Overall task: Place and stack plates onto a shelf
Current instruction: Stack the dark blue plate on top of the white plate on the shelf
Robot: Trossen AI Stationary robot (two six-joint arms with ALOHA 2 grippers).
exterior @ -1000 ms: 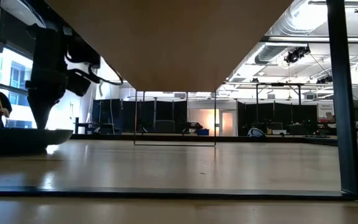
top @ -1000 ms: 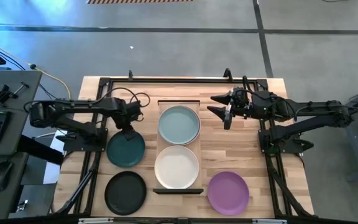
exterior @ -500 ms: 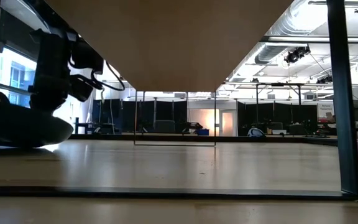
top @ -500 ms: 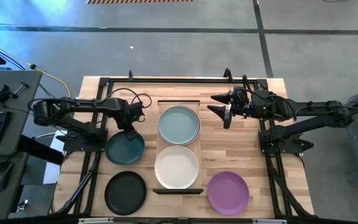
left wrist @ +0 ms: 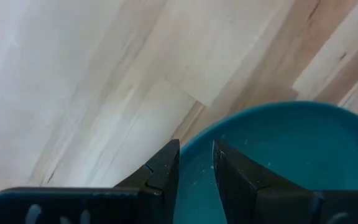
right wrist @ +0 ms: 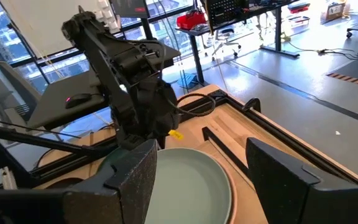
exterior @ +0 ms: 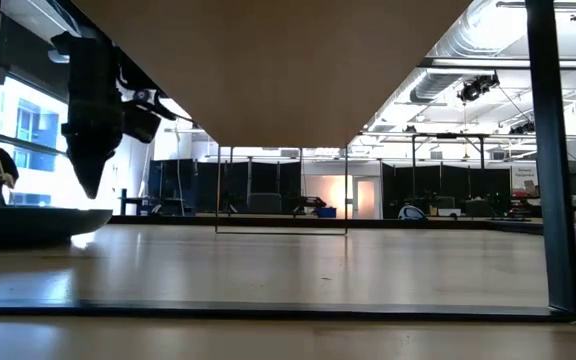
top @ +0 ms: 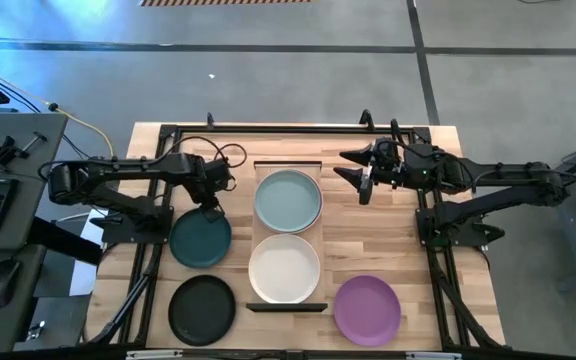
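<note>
The shelf (top: 287, 236) is sitting mid-table, already carrying the pale blue-green plate (top: 288, 199) and the white plate (top: 284, 268). The purple plate (top: 367, 309) is waiting at 5 o'clock, the black plate (top: 202, 310) at 7, and the dark teal plate (top: 201, 240) at 9 o'clock of the shelf.

The left gripper (left wrist: 194, 167) is straddling the teal plate's far rim with a narrow gap, though I can't tell if it's actually gripping. The right gripper (top: 356, 168) is hanging wide and empty around 2 o'clock.

Risk, I'd guess: a thin edge pinch could be slipping, tipping the plate back down. No readable labels anywhere.
</note>
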